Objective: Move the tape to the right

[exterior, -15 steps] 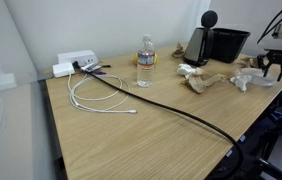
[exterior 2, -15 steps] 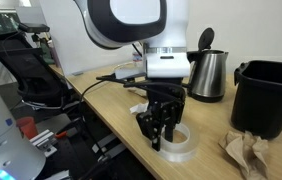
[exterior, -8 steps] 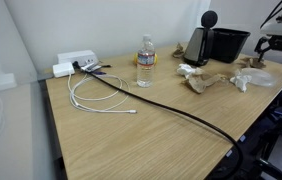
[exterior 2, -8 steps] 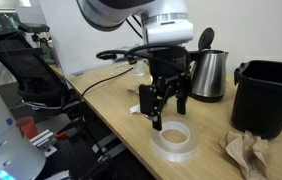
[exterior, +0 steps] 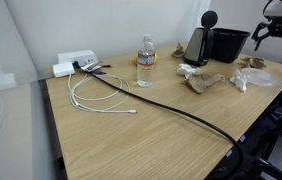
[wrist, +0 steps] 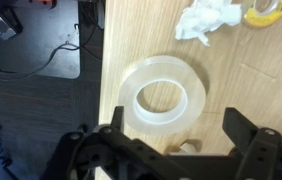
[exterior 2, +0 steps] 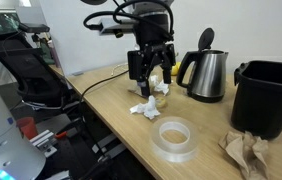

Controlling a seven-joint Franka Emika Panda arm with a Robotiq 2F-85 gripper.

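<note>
Up has gone the black gripper (exterior 2: 152,86) since a moment ago, off the clear, see-through ring of tape (exterior 2: 174,137). I cannot see inside the black plastic bin (exterior 2: 269,95) beside the silver kettle (exterior 2: 206,75). Tape lies flat in front of the kettle, near the wooden table (exterior: 151,140) edge, bare wood around it. Gripper fingers hang down, apart, holding nothing.

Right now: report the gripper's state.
Gripper: open, holding nothing; the tape lies on the table below it.
</note>
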